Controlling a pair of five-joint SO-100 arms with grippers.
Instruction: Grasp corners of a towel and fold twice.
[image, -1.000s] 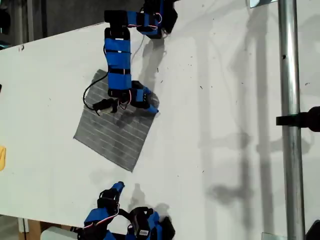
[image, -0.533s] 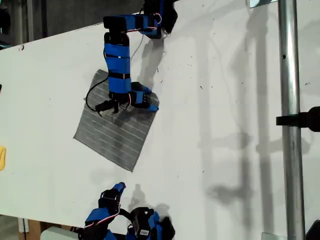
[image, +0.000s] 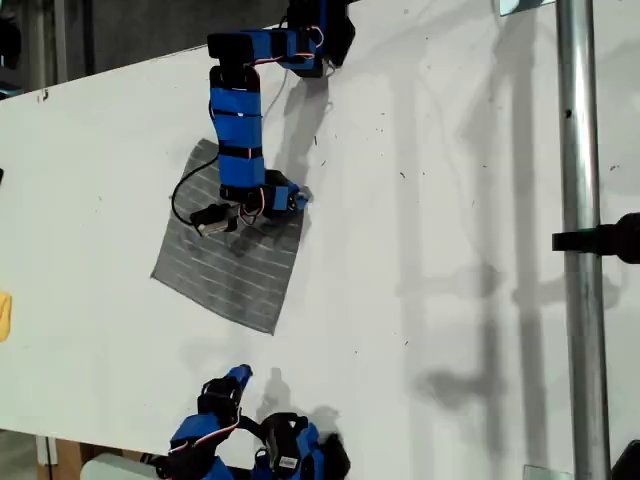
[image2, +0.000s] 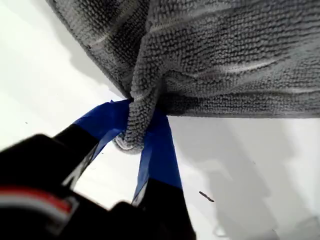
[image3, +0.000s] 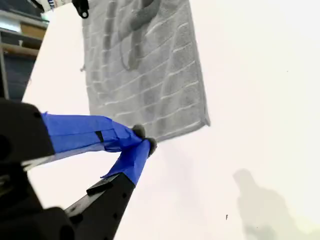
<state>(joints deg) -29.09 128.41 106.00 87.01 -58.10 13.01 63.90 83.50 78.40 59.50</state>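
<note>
1. Towel lies on white surface, toward the exterior view's left.
2. First gripper: fingers clamped on a bunched towel corner.
3. Second gripper: fingers together, empty, near the towel edge.

2 arms of black segments wrapped in blue tape, thin black cables trailing.

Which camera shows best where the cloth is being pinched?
The first wrist view: the towel corner is bunched between blue jaws. The exterior view shows the whole towel, the pinch hidden; the second wrist view shows it flat.
</note>
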